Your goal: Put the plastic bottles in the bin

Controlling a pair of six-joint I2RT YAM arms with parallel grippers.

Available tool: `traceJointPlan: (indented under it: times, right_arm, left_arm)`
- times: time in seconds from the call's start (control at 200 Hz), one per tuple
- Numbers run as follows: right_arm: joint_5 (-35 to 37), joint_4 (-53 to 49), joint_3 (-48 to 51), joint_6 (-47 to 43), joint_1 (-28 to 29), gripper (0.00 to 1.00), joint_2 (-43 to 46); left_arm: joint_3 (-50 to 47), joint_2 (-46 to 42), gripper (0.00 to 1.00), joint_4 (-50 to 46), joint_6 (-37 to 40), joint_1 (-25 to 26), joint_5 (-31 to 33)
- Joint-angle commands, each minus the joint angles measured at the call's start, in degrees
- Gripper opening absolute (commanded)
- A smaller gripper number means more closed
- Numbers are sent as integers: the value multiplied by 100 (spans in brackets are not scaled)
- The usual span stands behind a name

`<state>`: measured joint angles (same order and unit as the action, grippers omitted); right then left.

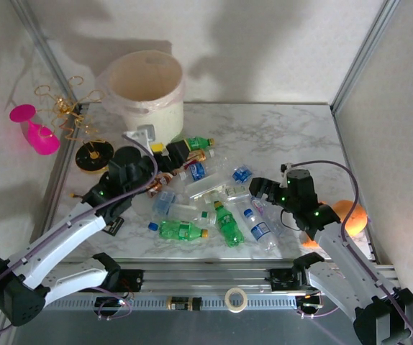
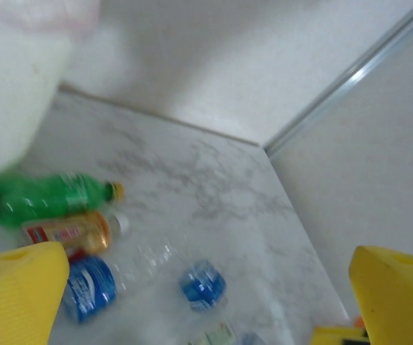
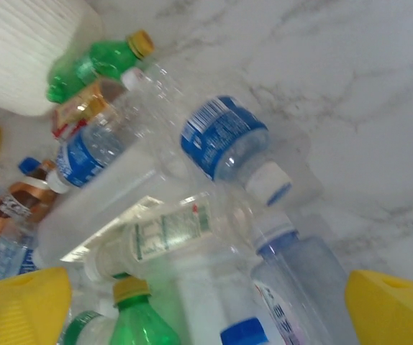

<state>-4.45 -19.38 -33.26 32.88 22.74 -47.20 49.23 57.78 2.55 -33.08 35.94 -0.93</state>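
Flanking bottles [image 1: 181, 230]: pink glass [image 1: 39, 136], gold rack [image 1: 70, 108] left; orange ball [image 1: 352, 213] right.

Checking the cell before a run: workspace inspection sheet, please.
Surface: marble table.
Job's things: crushed bottles piled mid-table; bin at back left, upright.
Clutter: pink glass, wire stand, black disc at left; orange object at right; tape roll on the front rail.
Grippers: left gripper open above bottles near the bin; right gripper open over the pile.
Cables: purple cables loop along both arms.
Surroundings: white walls, aluminium posts.
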Motion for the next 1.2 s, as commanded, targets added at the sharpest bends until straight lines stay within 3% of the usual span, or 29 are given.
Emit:
traceJointPlan:
  times: [0.0, 0.25, 0.506, 0.946, 1.197]
  right_arm:
    - [543, -816, -176, 258, 163, 92, -107]
    - [1391, -1713, -517, 399, 657, 84, -856]
    - [1588, -1713, -880, 250, 878, 82, -1872]
    - [2070, -1154, -891, -206, 836, 83, -2923]
    - [2269, -835, -997, -704, 303, 77, -3178]
  left_arm:
    - [-553, -116, 99, 832, -655, 300, -31]
    - [-1616, 186, 100, 2211, -1034, 832, 144]
    - [-1791, 436, 100, 2376, -875, 870, 383]
    - [-1900, 478, 100, 2444, -752, 859, 699]
    - [-1862, 558, 100, 2461, -761, 862, 789]
